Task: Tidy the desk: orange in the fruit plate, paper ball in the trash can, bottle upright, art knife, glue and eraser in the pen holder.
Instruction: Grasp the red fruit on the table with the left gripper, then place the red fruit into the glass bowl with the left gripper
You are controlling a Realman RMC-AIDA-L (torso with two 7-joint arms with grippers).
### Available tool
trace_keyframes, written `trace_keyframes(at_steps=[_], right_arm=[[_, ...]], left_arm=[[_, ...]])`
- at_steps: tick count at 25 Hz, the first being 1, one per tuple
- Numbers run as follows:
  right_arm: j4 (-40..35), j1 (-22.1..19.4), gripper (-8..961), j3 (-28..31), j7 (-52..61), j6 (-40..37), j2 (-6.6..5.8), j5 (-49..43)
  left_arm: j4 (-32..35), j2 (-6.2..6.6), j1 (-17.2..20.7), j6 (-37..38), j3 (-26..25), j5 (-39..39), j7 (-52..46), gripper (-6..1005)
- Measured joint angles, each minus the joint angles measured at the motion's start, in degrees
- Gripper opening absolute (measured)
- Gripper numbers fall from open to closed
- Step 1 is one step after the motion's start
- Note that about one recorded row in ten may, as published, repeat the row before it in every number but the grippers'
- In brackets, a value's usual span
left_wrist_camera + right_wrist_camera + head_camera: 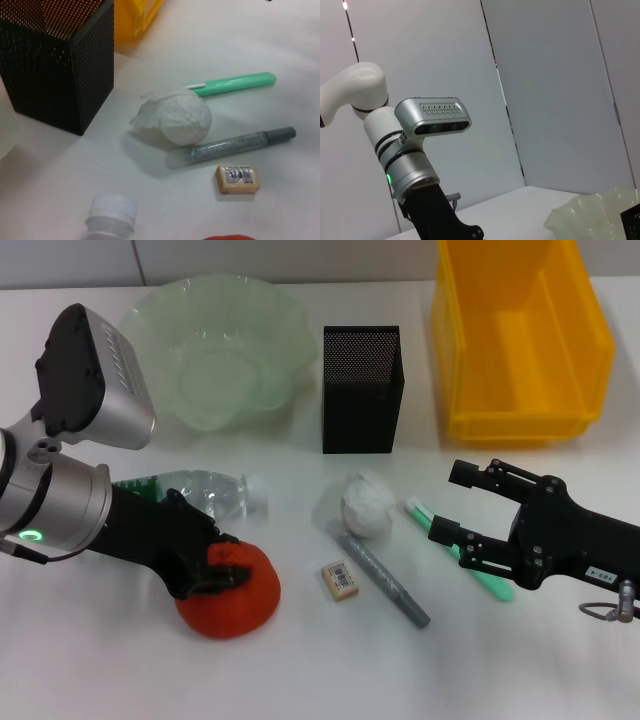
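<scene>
Left gripper [215, 570] down at near left of the white desk [300, 670], black fingers closing on the top of the red-orange squashed round orange [232, 592], which sits on the desk surface; grasp not yet taken, fruit not yet lifted. Just behind it the clear plastic water bottle with green label [195, 492] lies on its side, white cap [110, 210] pointing right. Wide pale-green translucent fruit plate with wavy rim [160, 315] stands at far left, well apart from the orange, nothing in it. Step in hand, as I judge: carry orange to that plate. To do it well: lift straight up first so the fruit clears the lying bottle, travel far-left, come in above the scalloped rim rather than across it, lower to the bowl's centre and let go low so the round fruit does not roll or tip the light bowl. Grip is closing high on the fruit; slip is possible, so move slowly. Right gripper [452, 502] hovers at near right, jaws spread and holding nothing, above the green stick-shaped art knife [232, 83]. Between: white crumpled paper ball [172, 119], grey glitter glue pen [230, 146], small tan eraser with barcode [238, 179]. Tall black mesh pen holder [361, 388] centre far; bright yellow rectangular trash can [525, 420] far right
</scene>
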Motion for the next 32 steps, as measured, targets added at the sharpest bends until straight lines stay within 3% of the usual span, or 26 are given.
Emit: trace_keyframes(at_steps=[10,15,17,20,26,32], right_arm=[[0.6,0.1,758,0.1,0.0,0.0,0.0,0.0],[0.6,0.1,758,0.1,0.0,0.0,0.0,0.0],[0.7,0.4,758,0.1,0.0,0.0,0.04,0.0],[0.8,0.7,758,0.0,0.0,-0.1,0.05,0.0],[2.3,1.4,758,0.0,-1.1,-0.6,0.15,0.0],[2.9,1.3,758,0.1,-1.6,-0.7,0.17,0.0]], left_arm=[[4.3,0.04,0.7,1.6,-0.8,-1.0,0.0,258],[8.8,0.22,0.4,3.3,-5.7,-6.4,0.0,214],[9.3,0.17,-2.1,2.3,-9.8,-7.9,0.0,197],[8.0,0.11,-4.9,0.8,-12.0,-8.2,-0.3,175],[2.2,0.16,-10.1,-8.8,-14.1,-8.0,-0.3,165],[-5.5,0.06,-11.4,-28.8,-11.4,-7.2,0.3,161]])
